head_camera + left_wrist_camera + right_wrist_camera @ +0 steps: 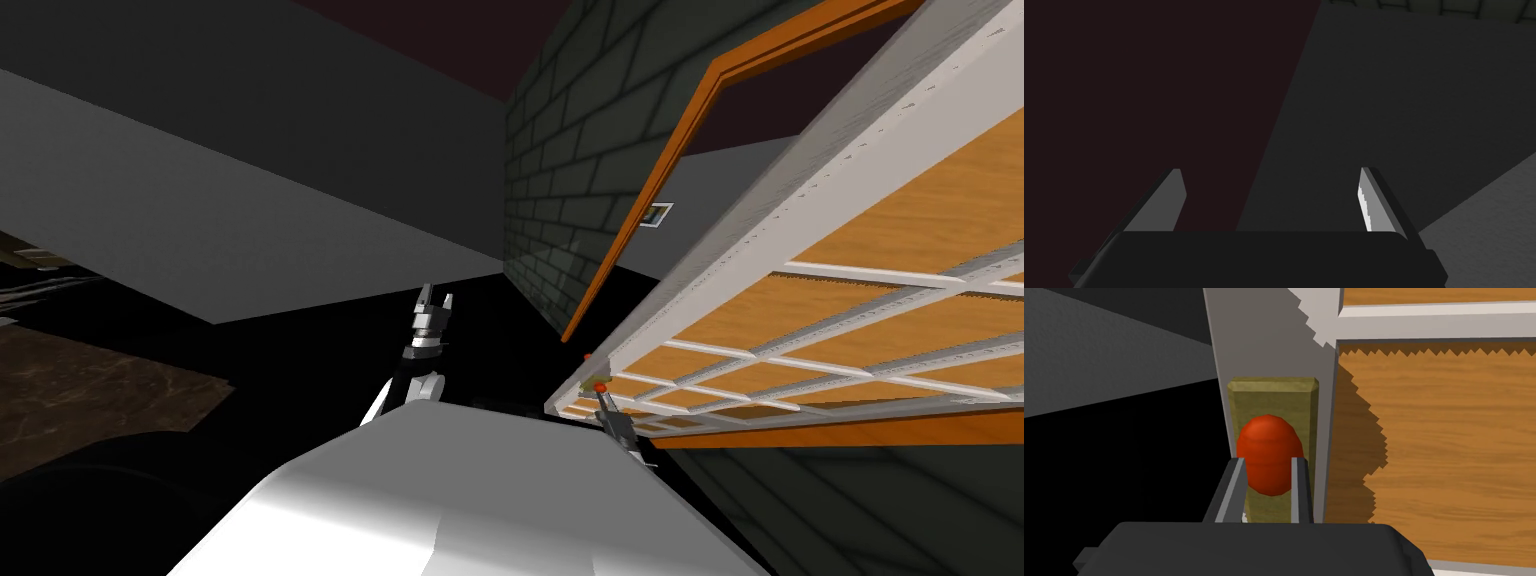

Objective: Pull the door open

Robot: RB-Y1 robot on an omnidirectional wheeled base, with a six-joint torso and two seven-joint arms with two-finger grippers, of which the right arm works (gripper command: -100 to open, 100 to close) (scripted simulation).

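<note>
Red and likely slippery, the rounded knob point(1270, 448) on the stiff, heavy-looking orange wood-panelled door point(900, 230) at the head view's right is pinched by your right hand point(1269, 461); left hand point(1271, 170) hangs spread.

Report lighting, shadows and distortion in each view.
Head view: rolled wide lens slants the door; dim overall. Left wrist view: dark, left gripper open. Right wrist view: bright; jagged shadow on the door's wood beside the red knob the right gripper clasps.
</note>
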